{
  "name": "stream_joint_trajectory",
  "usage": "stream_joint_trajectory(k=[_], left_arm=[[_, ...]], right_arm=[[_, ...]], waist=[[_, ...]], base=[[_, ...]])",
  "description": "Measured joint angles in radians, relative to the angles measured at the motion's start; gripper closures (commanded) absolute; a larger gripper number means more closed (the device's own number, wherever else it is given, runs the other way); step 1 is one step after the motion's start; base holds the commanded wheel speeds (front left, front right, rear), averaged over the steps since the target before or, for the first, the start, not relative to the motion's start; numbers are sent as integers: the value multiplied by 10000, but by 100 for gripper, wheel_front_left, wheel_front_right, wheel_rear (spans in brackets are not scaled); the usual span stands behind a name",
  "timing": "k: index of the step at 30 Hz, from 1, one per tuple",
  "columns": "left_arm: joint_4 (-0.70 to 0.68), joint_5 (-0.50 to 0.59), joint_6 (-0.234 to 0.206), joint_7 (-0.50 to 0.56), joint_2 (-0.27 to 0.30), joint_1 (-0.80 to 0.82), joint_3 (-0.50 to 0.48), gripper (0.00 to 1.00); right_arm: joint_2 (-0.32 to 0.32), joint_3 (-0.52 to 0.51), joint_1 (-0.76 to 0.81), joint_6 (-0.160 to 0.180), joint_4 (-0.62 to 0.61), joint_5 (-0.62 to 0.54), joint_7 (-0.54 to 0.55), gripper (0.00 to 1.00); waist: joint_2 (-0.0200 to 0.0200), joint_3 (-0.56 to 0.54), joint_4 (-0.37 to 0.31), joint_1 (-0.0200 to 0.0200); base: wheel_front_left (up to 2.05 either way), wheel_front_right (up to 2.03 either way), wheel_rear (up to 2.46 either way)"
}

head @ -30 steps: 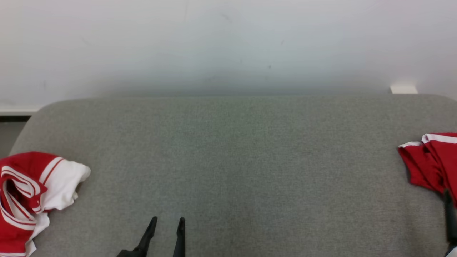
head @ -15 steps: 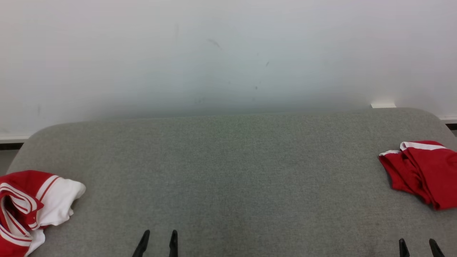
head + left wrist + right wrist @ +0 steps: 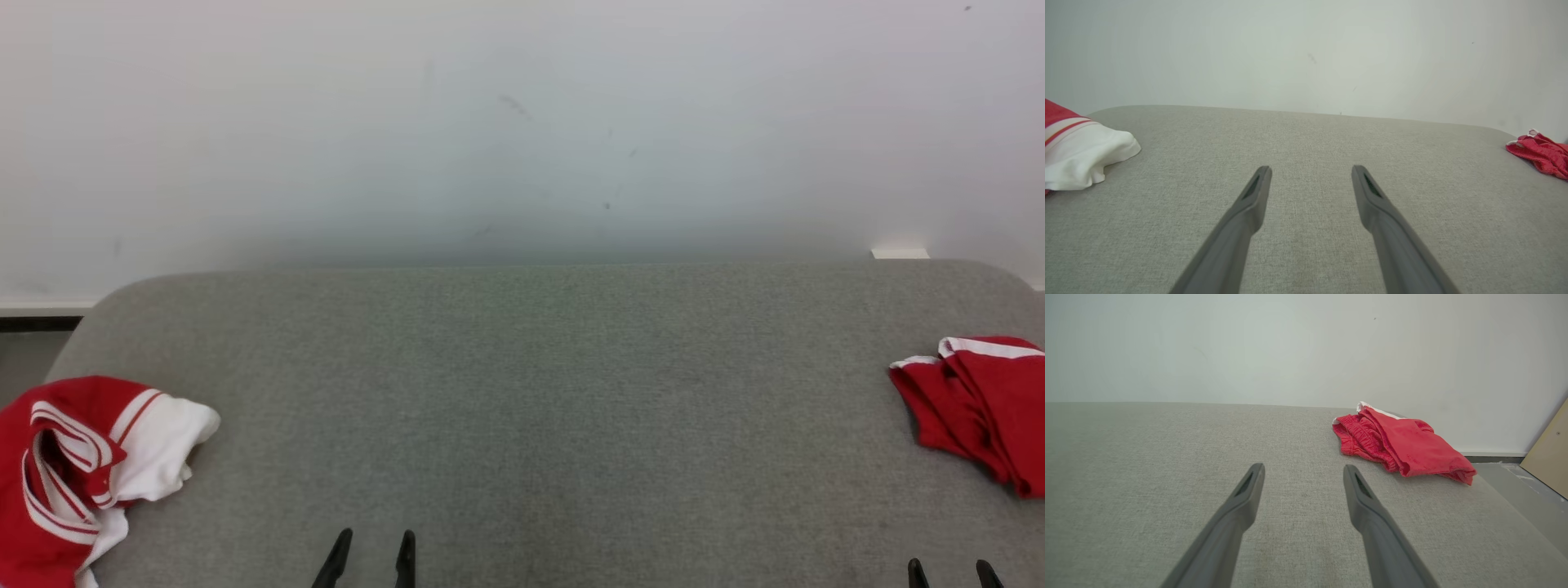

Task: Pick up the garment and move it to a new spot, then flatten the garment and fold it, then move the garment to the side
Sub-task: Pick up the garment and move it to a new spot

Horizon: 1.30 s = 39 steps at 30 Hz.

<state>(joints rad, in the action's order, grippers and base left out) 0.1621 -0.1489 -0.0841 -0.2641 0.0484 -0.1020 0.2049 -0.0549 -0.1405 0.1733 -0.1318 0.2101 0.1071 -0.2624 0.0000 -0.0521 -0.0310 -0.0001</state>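
Garments: two.
- Item one: the red-and-white garment [image 3: 73, 465], lower left of the head view.
- Item two: the red garment [image 3: 976, 400] with white trim, right edge of the same view.

Tools: two.
- The left tool [image 3: 375, 545] appears at the bottom edge, left of centre.
- The right tool [image 3: 949, 572] appears at the bottom right corner.
- Each tool carries two dark fingers [image 3: 1251, 200], four in total.

Bench: one. The grey fabric-covered bench [image 3: 531, 392] carries both garments.

Other items: two.
- One white block [image 3: 900, 254], upper right of the head view, at the bench's far edge.
- One tan board [image 3: 1549, 457], right edge of the right wrist view.
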Motion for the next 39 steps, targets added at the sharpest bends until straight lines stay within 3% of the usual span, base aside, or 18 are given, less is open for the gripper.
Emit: stream_joint_trajectory(k=[7,16,22,29,34,39], left_arm=[[25,56,31,0,-2,113,50,0],[-44,48,-104,2,2,-320,-211,0],[-205,-10,-136,0,0,-494,-378,0],[-690,-151,-115,0,2,98,-1068,0],[-813,-58,-33,0,29,1795,-2000,0],[261,63,-63,0,236,3803,-2604,0]], right_arm=[[12,284,206,0,25,73,-2,0],[31,1058,188,0,98,134,-2,0],[10,1455,25,0,157,161,-2,0],[-213,1586,-94,-2,79,161,-2,0],[-961,1429,-704,0,-146,90,-6,0],[-1751,1103,-1266,0,-437,86,-19,0]], waist=[[0,-2,934,1],[0,-72,3227,1],[0,-125,4252,1],[0,333,4359,1],[0,1266,4213,2],[0,2475,4049,3]], base=[[0,0,0],[0,0,0],[0,0,0],[0,0,0],[0,0,0],[0,0,0]])
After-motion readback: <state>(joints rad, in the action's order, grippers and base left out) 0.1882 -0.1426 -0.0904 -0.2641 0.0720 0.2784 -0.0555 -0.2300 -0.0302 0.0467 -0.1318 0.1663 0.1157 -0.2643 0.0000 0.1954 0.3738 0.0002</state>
